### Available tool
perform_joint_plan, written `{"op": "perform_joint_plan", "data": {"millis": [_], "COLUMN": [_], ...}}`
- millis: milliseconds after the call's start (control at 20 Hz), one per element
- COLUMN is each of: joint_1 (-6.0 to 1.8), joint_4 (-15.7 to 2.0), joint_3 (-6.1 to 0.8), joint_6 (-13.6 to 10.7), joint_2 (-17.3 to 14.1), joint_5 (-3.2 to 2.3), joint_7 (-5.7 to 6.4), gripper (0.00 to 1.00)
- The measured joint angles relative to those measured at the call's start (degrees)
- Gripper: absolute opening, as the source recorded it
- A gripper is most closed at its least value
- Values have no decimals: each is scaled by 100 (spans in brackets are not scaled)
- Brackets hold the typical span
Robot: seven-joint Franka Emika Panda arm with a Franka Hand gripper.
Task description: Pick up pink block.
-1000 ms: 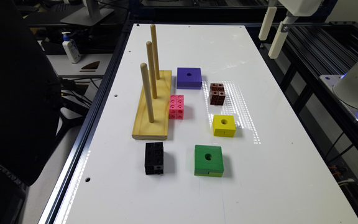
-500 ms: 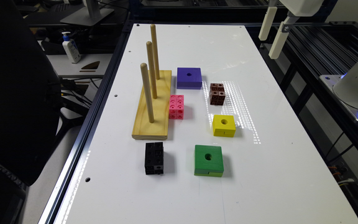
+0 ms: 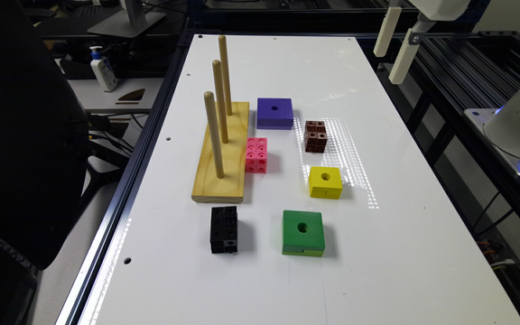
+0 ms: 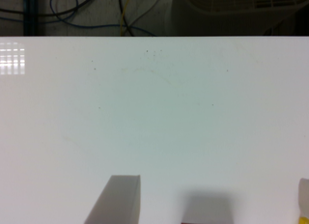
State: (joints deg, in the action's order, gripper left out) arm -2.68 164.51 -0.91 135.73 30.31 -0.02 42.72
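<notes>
I am holding the pincer (image 3: 395, 47) high over the desk's (image 3: 422, 253) right side — fingers spread wide, gripping nothing — so the whole layout is staying open to view. The pink block (image 3: 256, 155) is lying well apart from it, touching or just beside the wooden peg base (image 3: 224, 155) — a flank likely crowding one finger during descent.
</notes>
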Motion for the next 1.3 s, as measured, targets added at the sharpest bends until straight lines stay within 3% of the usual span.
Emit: {"op": "perform_joint_plan", "data": {"millis": [300,800,1300], "joint_1": [66,84,86], "joint_4": [-207,-633,-777], "joint_3": [-11,-45,-97], "joint_6": [17,312,317], "joint_2": [-180,-911,-1036], "joint_5": [28,63,81], "joint_7": [17,20,38], "gripper": [100,100,100]}}
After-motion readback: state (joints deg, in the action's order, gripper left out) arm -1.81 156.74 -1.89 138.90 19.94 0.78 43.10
